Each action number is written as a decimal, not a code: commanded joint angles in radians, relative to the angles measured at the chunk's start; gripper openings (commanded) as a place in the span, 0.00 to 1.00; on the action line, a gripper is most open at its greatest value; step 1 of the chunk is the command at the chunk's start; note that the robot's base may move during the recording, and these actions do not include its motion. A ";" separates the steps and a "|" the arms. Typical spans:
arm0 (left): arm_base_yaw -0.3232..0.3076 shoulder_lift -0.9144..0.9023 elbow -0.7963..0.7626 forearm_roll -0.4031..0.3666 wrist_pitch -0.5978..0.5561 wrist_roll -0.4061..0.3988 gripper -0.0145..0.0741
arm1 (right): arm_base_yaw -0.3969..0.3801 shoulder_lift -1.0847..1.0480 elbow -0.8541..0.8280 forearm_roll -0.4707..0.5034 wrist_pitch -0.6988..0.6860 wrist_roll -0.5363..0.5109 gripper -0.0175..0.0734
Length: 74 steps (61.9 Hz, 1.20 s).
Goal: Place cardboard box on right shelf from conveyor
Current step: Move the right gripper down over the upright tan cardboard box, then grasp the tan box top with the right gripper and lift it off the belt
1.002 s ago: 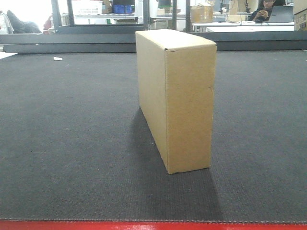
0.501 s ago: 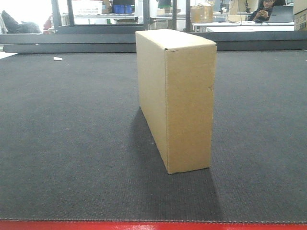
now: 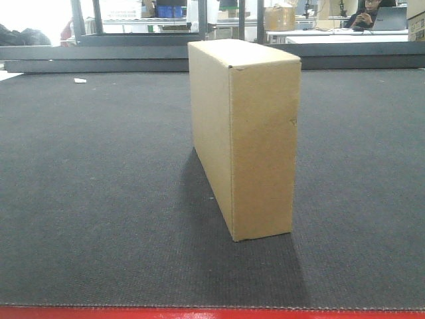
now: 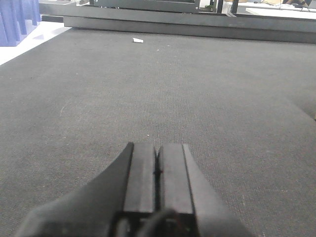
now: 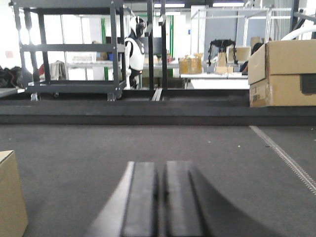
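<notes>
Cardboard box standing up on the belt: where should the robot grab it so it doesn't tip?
Probably its two broad faces, one gripper pressing from each side. The cardboard box stands upright on its thin edge on the conveyor, narrow end toward the front camera, so the big flat faces point left and right. The left gripper and right gripper are shut.

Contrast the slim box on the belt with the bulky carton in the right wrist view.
The cardboard box is slim and plain; the bulky carton is broad, with a seam and dark patch. The box stands on the conveyor; the carton seems past its rail. Both are tan.
</notes>
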 commanded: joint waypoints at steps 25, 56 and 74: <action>-0.007 -0.015 0.008 -0.006 -0.087 0.000 0.03 | 0.375 0.644 -0.535 -0.030 0.104 -0.011 0.89; -0.007 -0.015 0.008 -0.006 -0.087 0.000 0.03 | 0.683 1.250 -1.156 -0.166 0.675 0.288 0.89; -0.007 -0.015 0.008 -0.006 -0.087 0.000 0.03 | 0.723 1.440 -1.309 -0.297 0.855 0.427 0.89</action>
